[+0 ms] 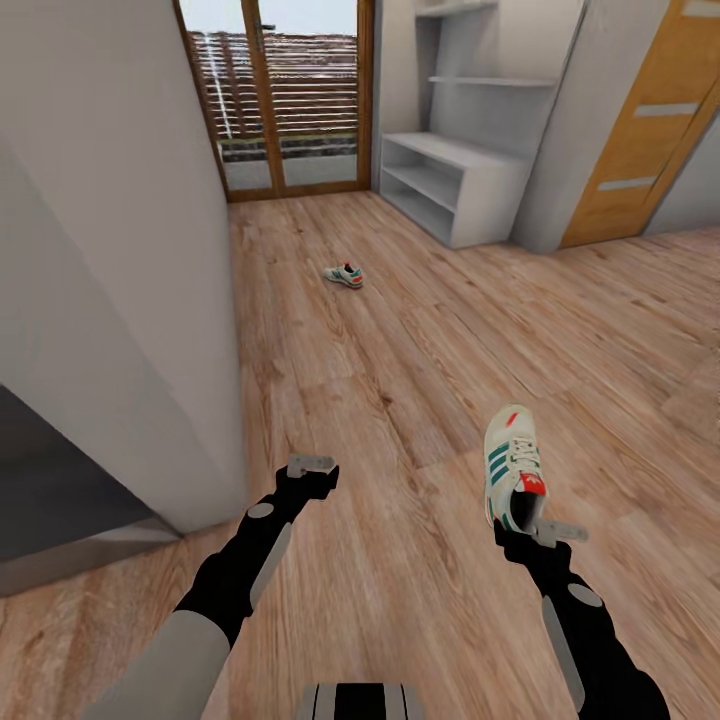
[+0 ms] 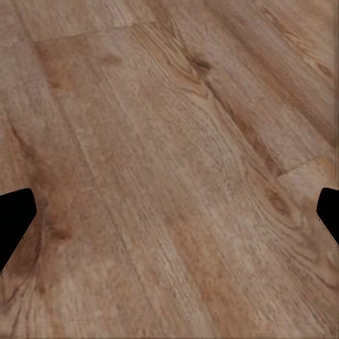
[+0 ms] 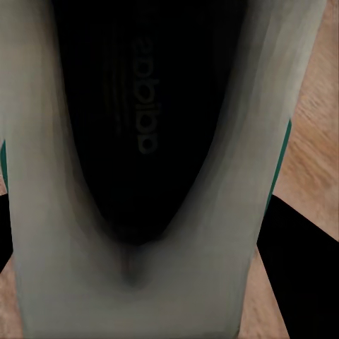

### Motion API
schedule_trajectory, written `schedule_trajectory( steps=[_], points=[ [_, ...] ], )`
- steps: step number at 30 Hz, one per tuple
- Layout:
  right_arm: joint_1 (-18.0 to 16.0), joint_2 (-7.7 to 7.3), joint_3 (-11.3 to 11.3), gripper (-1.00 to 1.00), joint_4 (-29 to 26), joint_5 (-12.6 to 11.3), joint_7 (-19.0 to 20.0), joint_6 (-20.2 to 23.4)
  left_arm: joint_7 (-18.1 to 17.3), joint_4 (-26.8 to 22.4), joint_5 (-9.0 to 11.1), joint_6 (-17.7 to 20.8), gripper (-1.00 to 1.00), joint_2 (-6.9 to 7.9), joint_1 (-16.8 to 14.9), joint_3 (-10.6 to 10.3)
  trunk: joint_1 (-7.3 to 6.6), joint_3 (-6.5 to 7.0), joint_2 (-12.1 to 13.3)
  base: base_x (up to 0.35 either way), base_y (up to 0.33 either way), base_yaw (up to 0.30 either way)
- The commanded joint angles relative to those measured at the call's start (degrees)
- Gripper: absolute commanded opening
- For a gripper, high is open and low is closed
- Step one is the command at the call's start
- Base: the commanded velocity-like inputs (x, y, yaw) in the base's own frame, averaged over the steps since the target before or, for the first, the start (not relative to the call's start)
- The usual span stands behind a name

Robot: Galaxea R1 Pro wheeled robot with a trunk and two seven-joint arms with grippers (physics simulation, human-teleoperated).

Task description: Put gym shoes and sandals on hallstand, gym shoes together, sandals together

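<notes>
Head view, right claw: clamped on the heel of one gym shoe, which is lifted off the floor, toe pointing towards the rack.
Head view, second shoe: lies on the floor, about halfway between the held shoe and the rack, a little nearer the glass door than the rack's front.
Head view, left claw: carries nothing; its spread is hard to judge here.
Head view, rack: pale grey, two open rows, far end of the corridor beside the orange door; its low shelves look bare.
Left wrist view: fingertips sit at opposite edges over bare planks, so this claw is wide.
Right wrist view: the shoe is seen heel-on, dark opening with a logo, dark fingers at its flanks.
Step in hand: carrying the first shoe, by my reading.
Next move: probably drive to the rack and set the shoe on a shelf, leaving room beside it for its mate.
</notes>
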Motion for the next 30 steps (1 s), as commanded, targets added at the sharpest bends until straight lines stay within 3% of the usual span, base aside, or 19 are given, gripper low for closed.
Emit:
schedule_trajectory(
  steps=[1, 30],
  points=[
    [0.0, 0.0, 0.0, -1.0, -0.1, 0.0, 0.0, 0.3, 0.0, -0.1, 0.5, 0.3, 1.0, 0.01, 0.0, 0.0, -0.03, 0.28, 0.0, 0.0, 0.0, 0.0],
    [0.0, 0.0, 0.0, -1.0, -0.1, 0.0, 0.0, 0.3, 0.0, -0.1, 0.5, 0.3, 1.0, 0.01, 0.0, 0.0, -1.17, 9.35, 1.2, 0.0, 0.0, 0.0]
  ],
)
